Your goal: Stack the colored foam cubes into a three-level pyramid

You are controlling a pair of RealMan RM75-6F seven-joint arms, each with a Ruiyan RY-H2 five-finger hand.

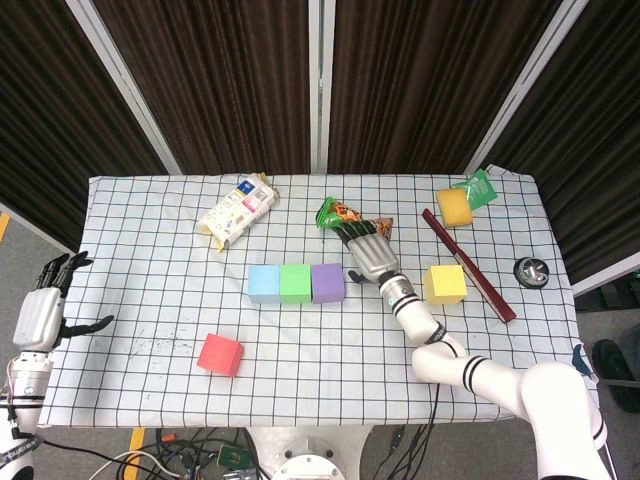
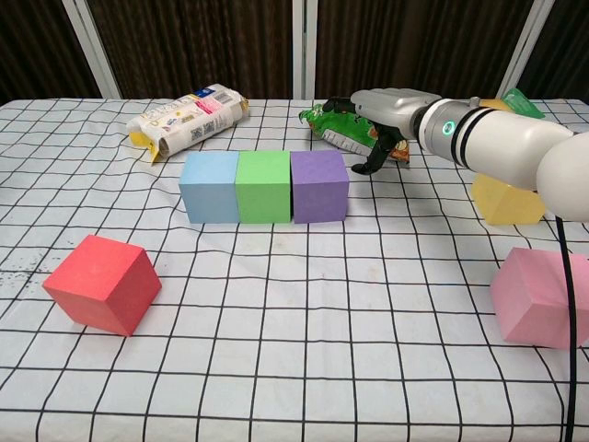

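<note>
**Cubes in a row, right hand empty beside the purple one**

Right hand point(image 1: 367, 253) was low over the cloth just to the right of the purple cube point(image 1: 328, 282), holding nothing as far as I could see; in the chest view its fingers point(image 2: 375, 158) hung curled downward, apart from the cube's side, with the snack bag point(image 2: 342, 125) just behind it. I had the forearm running back toward the near right edge of the table point(image 1: 150, 230).

The purple cube stood last in a line of three touching cubes, with the green cube point(image 1: 295, 283) in the middle and the blue cube point(image 1: 264, 284) at the left end, all on one level. The yellow cube point(image 1: 444, 283) sat on its own to the right of my hand, partly hidden by the arm in the chest view. The pink cube point(image 2: 540, 297) lay near the front right, and the red cube point(image 1: 220, 354) near the front left, well apart from the row.

My left hand point(image 1: 42, 308) hung off the table's left edge, fingers spread and empty.

Further back lay a white packet point(image 1: 237, 212), a yellow sponge point(image 1: 454, 207) and a dark red strip point(image 1: 468, 264).
</note>
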